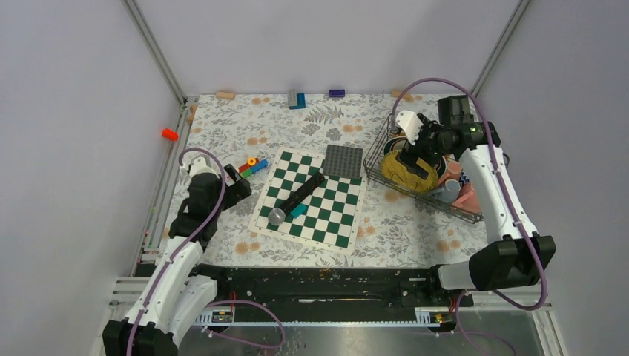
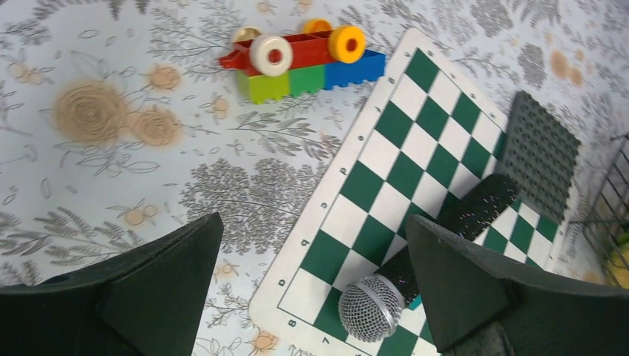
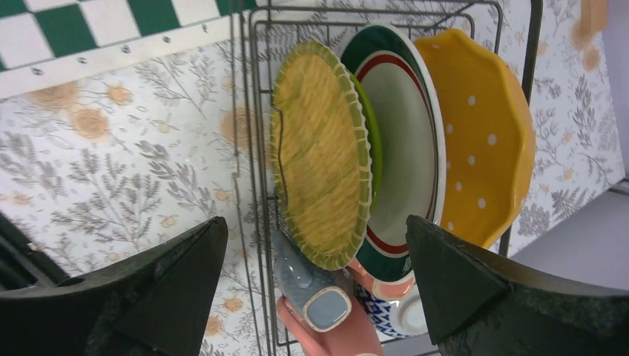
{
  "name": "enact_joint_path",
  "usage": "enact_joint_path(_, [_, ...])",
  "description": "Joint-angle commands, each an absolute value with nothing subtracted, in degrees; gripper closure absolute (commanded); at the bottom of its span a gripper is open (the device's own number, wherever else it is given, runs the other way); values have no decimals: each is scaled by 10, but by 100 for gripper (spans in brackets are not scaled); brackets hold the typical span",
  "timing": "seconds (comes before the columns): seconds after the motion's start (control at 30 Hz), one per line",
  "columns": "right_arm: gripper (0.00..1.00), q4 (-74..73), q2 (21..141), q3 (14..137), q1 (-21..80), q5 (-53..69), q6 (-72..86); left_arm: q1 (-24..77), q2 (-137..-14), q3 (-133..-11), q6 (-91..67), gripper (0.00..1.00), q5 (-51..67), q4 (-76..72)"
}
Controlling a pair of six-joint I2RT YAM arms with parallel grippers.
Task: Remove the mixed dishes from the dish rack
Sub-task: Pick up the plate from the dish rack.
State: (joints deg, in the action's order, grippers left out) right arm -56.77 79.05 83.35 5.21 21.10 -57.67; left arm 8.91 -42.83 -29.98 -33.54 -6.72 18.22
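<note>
Approach step: right gripper (image 3: 315, 226) hung wide open above the dish rack (image 3: 252, 111), lined up with the upright yellow plate (image 3: 319, 148), nothing held. Next move probably needed descent, then closing on its rim; left gripper (image 2: 313, 222) open, idle.

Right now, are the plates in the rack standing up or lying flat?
Standing up on edge. The yellow-green plate, the red-rimmed white plate and the dotted orange plate stand side by side inside the dish rack.

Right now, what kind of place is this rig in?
Probably a lab test cell, not a kitchen: plain grey walls on aluminium frame posts, and a dish rack sharing a patterned tabletop with a chessboard and toy blocks.
</note>
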Motion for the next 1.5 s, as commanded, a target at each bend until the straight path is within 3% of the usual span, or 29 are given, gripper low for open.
enact_joint_path(0.0, [3,-494,803,807,87,96,-548,89,-415,-318,-357,1,-148,207])
enact_joint_path(0.33, [3,-412,809,751,129,-15,-553,89,-384,-319,-372,1,-192,235])
enact_joint_path(1.47, [29,-367,855,701,134,-12,-575,89,-370,-326,-393,1,-219,277])
